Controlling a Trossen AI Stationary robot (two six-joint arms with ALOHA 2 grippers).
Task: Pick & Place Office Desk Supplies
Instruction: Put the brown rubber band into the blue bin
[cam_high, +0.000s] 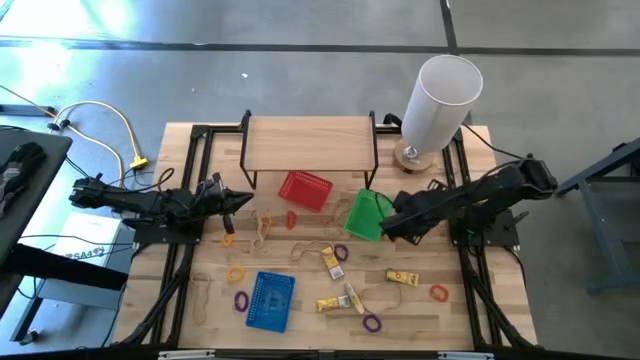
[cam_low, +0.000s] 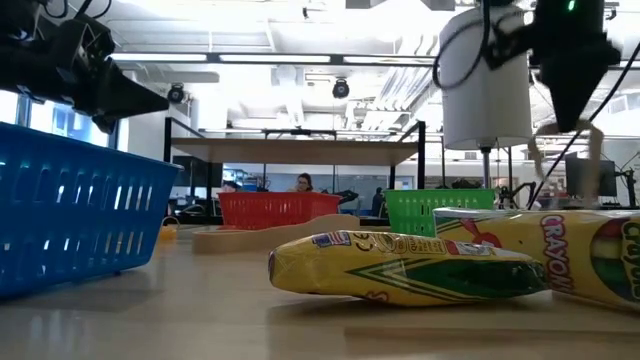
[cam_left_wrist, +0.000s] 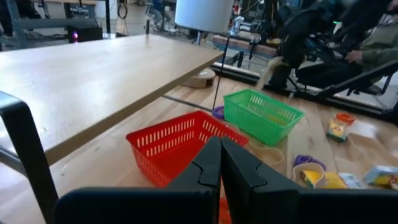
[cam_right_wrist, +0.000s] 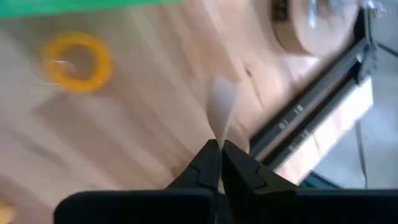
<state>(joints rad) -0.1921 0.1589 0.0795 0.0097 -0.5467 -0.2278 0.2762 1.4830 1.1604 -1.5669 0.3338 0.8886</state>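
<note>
My right gripper (cam_right_wrist: 219, 144) is shut on a pale tan band (cam_right_wrist: 222, 106). It hovers above the table just right of the green basket (cam_high: 365, 215). An orange loop (cam_right_wrist: 78, 62) lies on the wood below it. Yellow crayon boxes (cam_high: 403, 277), purple loops (cam_high: 372, 323) and orange loops (cam_high: 438, 293) lie flat on the table's near half. My left gripper (cam_high: 238, 203) is shut, level and empty at the table's left, above the wood and left of the red basket (cam_high: 305, 190). My right gripper pinches one end of the tan band (cam_right_wrist: 221, 127) between its two fingertips. The fingers slant down from above. The band (cam_low: 540, 150) hangs slack beyond the fingertips, clear of the table.
A blue basket (cam_high: 270, 300) lies near the front left. A wooden shelf on a black frame (cam_high: 310, 145) stands at the back. A tall white cylinder (cam_high: 440, 100) stands at the back right on a round wooden base. Tan bands (cam_high: 262, 228) lie near the middle.
</note>
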